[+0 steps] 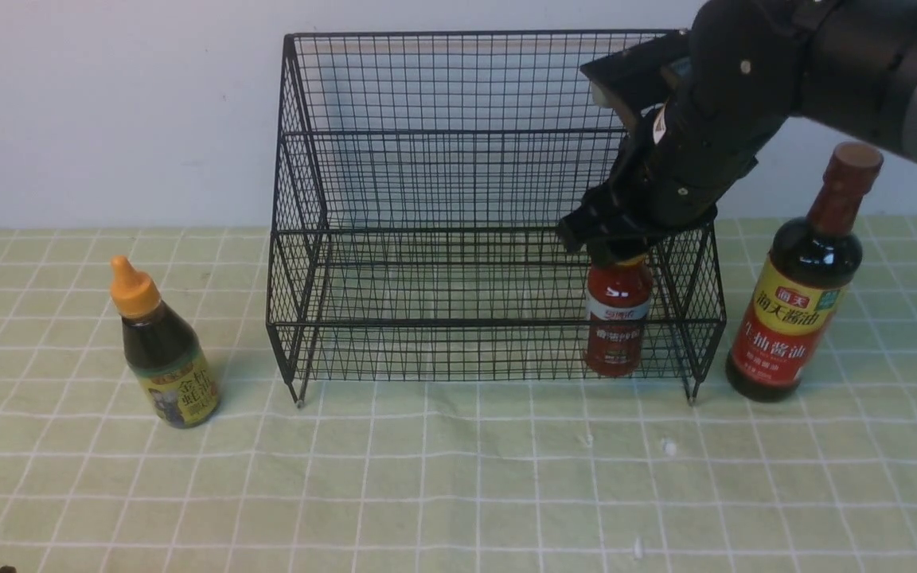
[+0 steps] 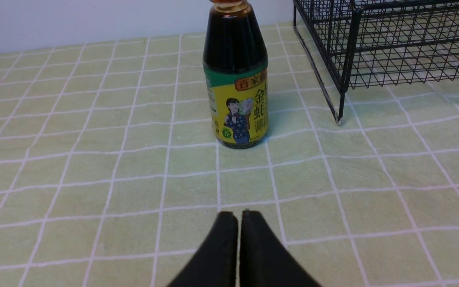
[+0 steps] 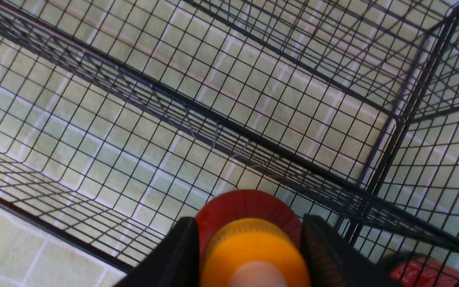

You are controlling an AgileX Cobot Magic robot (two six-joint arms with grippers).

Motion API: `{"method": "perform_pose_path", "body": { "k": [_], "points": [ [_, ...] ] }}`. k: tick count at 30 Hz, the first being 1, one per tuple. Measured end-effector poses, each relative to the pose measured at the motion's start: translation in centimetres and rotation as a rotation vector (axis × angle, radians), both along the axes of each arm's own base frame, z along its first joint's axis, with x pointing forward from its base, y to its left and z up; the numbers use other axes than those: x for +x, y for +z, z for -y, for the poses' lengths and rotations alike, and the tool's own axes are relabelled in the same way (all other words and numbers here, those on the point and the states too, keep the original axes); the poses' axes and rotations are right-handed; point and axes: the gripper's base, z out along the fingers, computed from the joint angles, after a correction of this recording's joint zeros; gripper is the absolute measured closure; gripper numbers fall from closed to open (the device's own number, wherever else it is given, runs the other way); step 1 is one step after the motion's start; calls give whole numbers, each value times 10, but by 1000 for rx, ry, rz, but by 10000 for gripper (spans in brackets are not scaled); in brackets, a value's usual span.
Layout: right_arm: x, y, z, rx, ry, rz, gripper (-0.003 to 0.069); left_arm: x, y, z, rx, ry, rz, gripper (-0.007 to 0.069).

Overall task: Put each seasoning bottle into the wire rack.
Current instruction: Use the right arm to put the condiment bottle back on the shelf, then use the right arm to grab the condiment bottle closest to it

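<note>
1. The wire rack (image 1: 498,199), black mesh with two stepped tiers, stands on short legs towards the back of the bench (image 1: 458,477), which is covered in a green checked cloth.
2. The right pincer (image 3: 249,239) reaches down into the rack's right end and is clenched on the orange nozzle of the small red bottle (image 1: 616,318), with one finger on each side of the cap.
3. That red bottle is upright inside the lower front tier, close to the rack's right side wall. Its base is level with the tier's mesh floor.
4. The tall soy sauce bottle (image 1: 801,294), with a brown cap and a red-yellow label, stands upright on the bench just outside the rack's right side.
5. The small dark yellow-labelled bottle (image 1: 162,350) stands on the bench to the left of the rack and apart from it.
6. The left pincer (image 2: 238,223) is low over the cloth, short of that bottle. Its fingers are pressed together with nothing between them.
</note>
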Motion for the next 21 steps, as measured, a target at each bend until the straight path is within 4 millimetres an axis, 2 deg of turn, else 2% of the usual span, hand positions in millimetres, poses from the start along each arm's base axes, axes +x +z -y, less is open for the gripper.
{"method": "perform_pose_path", "body": {
  "k": [2, 3, 4, 7, 13, 16, 17, 21],
  "points": [
    [-3, 2, 2, -10, -8, -16, 282, 0, 0, 0, 0, 0, 0, 631],
    [-3, 2, 2, -9, -11, -16, 277, 0, 0, 0, 0, 0, 0, 631],
    [-7, 10, 4, -5, -18, -13, 232, 0, 0, 0, 0, 0, 0, 631],
    [-16, 30, 10, -1, -20, 30, 193, 0, 0, 0, 0, 0, 0, 631],
    [-44, 82, 34, -31, -53, 154, 182, 0, 0, 0, 0, 0, 0, 631],
    [-54, 100, 48, -55, -108, 212, 182, 0, 0, 0, 0, 0, 0, 631],
    [-61, 115, 61, -59, -164, 259, 182, 0, 0, 0, 0, 0, 0, 631],
    [-68, 130, 88, -70, -267, 302, 182, 0, 0, 0, 0, 0, 0, 631]
  ]
}}
